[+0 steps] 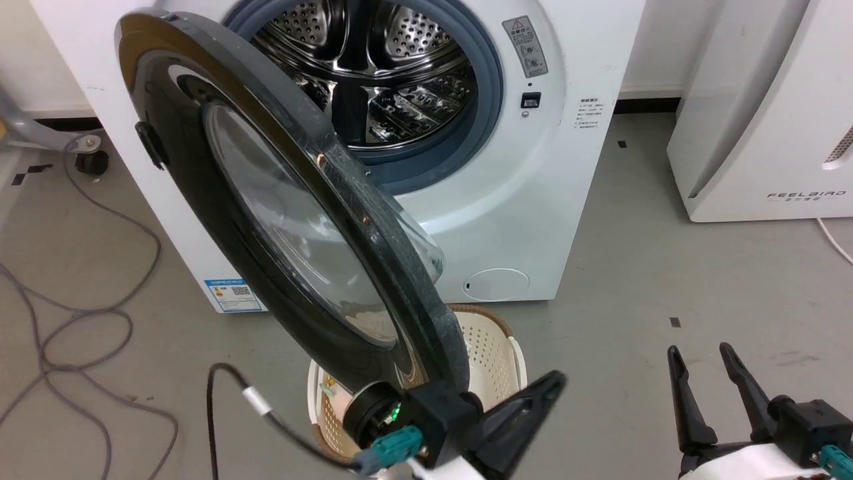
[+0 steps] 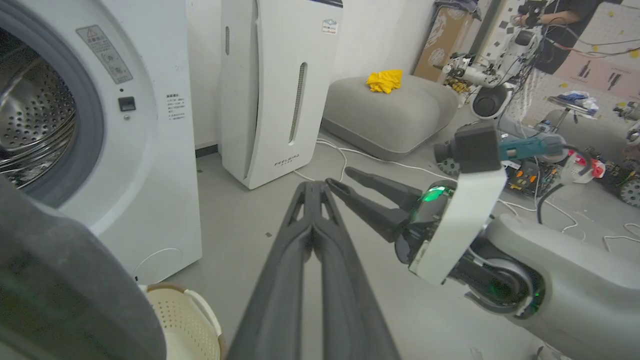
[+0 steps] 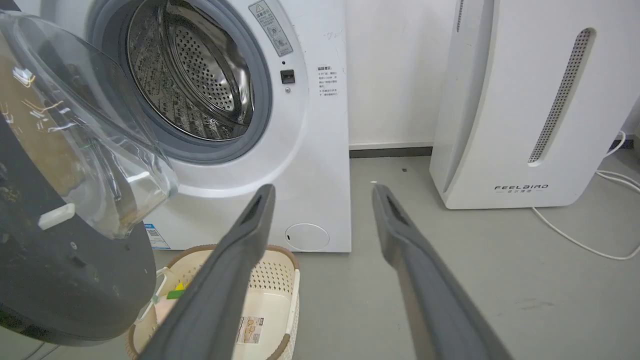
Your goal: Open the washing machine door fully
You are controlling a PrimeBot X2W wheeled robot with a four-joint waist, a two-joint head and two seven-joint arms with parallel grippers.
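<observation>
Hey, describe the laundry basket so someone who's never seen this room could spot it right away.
Start at the white washing machine. On the grey floor in front of it, beneath the open black door, sits the basket: cream, perforated, brown-rimmed, unlike the smooth white FEELBIRD appliance nearby.

One washing machine (image 1: 520, 220), one washing machine door (image 1: 286, 213), one laundry basket (image 1: 492, 357), one FEELBIRD appliance (image 1: 766, 133)
</observation>
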